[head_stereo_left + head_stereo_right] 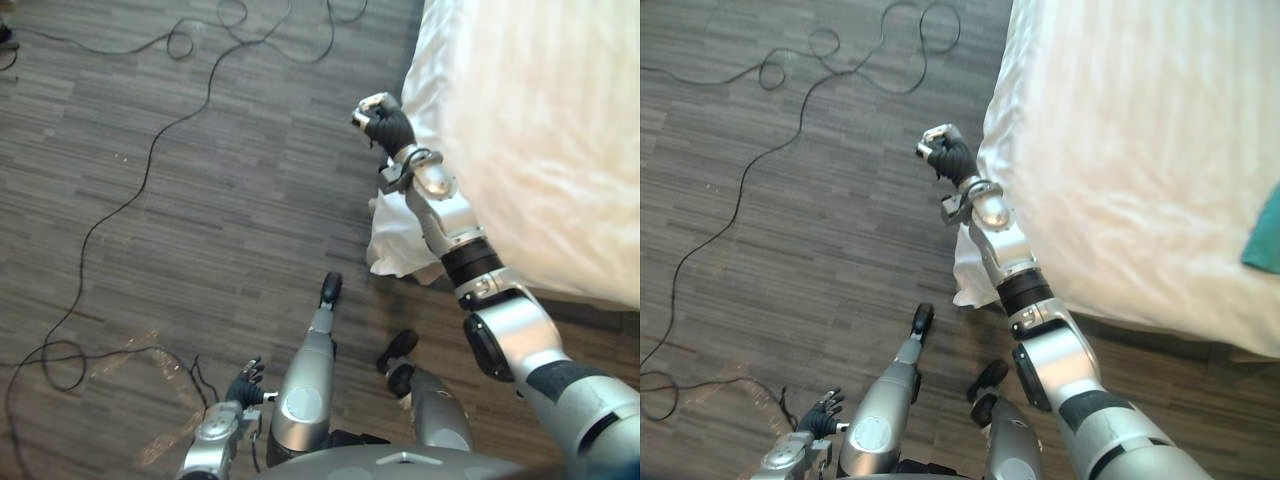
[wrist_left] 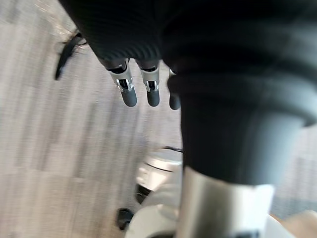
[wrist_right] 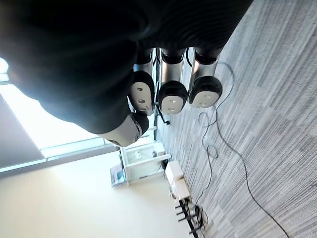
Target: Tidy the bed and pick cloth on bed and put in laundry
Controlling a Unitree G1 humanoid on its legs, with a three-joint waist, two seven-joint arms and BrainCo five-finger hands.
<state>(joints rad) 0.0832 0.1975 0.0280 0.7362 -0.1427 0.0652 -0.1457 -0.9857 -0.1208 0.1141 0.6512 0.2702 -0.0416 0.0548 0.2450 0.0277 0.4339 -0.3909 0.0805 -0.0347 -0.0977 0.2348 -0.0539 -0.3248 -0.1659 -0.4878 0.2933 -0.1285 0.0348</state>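
Where the left eye view looked down past the robot's arms, the right hand (image 1: 385, 122) was raised just beside the edge of the bed (image 1: 540, 120), over the grey plank floor (image 1: 200, 220). Its fingers were curled in with nothing between them. The left hand (image 1: 246, 382) hung low above the floor, well apart from the bed, its fingers loosely spread.

In the right eye view the teal cloth (image 1: 1264, 232) lay on the bed's white sheet (image 1: 1120, 150) at the picture's right edge, cut off by the frame. It was well apart from the right hand, with the breadth of bare sheet between them, and farther again from the left hand. Neither hand touched it.

In the left wrist view the left hand's fingers (image 2: 129, 90) pointed straight out over the floor, relaxed and holding nothing.

In the right wrist view the right hand's fingers (image 3: 172, 97) were folded back toward the palm, their dark tips in a row, closed on nothing. Past them ran the floor, with a white cabinet (image 3: 141, 163) standing against a pale wall (image 3: 74, 198).
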